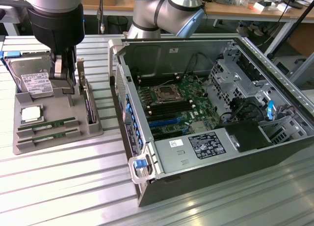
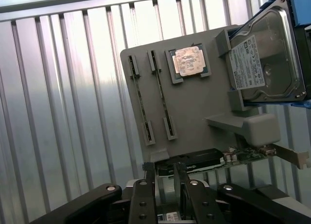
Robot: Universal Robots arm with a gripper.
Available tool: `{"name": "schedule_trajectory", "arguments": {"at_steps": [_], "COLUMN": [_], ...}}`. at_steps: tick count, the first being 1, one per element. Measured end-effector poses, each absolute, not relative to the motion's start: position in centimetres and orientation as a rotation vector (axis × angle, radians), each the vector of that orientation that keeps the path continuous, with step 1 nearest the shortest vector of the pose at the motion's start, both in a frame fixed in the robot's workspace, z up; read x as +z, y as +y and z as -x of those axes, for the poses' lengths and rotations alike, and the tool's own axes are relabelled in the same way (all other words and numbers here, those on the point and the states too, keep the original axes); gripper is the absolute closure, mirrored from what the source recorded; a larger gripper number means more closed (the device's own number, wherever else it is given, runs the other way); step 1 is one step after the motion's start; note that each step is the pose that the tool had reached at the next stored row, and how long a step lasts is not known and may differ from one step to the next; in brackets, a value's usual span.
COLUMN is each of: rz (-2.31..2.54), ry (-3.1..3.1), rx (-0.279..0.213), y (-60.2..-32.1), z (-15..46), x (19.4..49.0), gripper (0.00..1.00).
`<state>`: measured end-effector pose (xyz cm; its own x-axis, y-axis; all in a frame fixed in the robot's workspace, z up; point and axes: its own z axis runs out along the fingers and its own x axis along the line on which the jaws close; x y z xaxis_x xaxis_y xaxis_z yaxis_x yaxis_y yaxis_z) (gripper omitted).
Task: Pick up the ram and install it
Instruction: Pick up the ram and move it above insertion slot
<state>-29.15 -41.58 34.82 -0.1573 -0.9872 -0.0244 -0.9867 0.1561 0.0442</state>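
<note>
Wrist view puts your gripper [image 2: 165, 178], jaws apart and empty, just beside the expansion card [image 2: 194, 162] while the 2 ram sticks [image 2: 138, 100] lie slotted in the tray [image 2: 194, 112], so closing here could seize the wrong part.

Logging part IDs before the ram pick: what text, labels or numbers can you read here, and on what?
No text can be quoted; none is legible.
Label on the hard drive: print too small to read.
Black label on the power supply: white print, too small to read.
Small white sticker beside it: unreadable.
Top of the processor: glare, no marking readable.
</note>
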Motion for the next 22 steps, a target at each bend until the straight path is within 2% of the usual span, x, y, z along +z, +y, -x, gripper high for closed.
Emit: {"name": "schedule_trajectory", "arguments": {"at_steps": [22], "rz": [-2.033], "ry": [-2.381], "rx": [-0.078], "y": [-41.58], "z": [29.15], "x": [34.29], "gripper": [0.70]}}
